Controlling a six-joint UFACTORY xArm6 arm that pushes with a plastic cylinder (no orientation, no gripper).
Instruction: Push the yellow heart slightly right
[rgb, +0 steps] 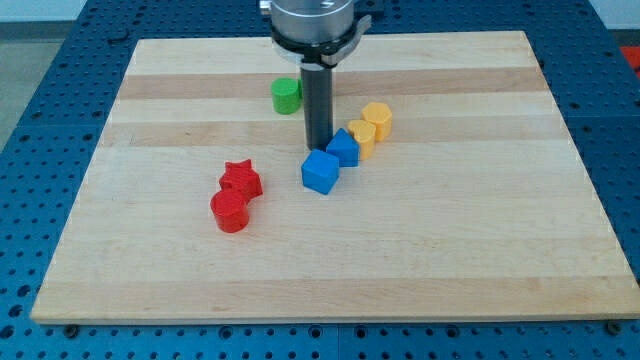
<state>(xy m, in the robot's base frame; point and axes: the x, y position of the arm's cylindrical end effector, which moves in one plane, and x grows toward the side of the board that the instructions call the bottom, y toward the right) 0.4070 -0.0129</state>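
Two yellow blocks sit right of the board's centre. The lower-left one (362, 137) looks like the yellow heart; the upper-right one (377, 120) looks hexagonal and touches it. A blue block (343, 147) touches the heart's lower left. A blue cube (320, 171) lies just below-left of that. My tip (318, 148) stands on the board just left of the blue block and just above the blue cube, about two block widths left of the heart.
A green block (286, 95) lies upper left of the rod. A red star (241, 179) and a red cylinder (230, 211) sit together at the lower left. The wooden board (480, 260) rests on a blue perforated table.
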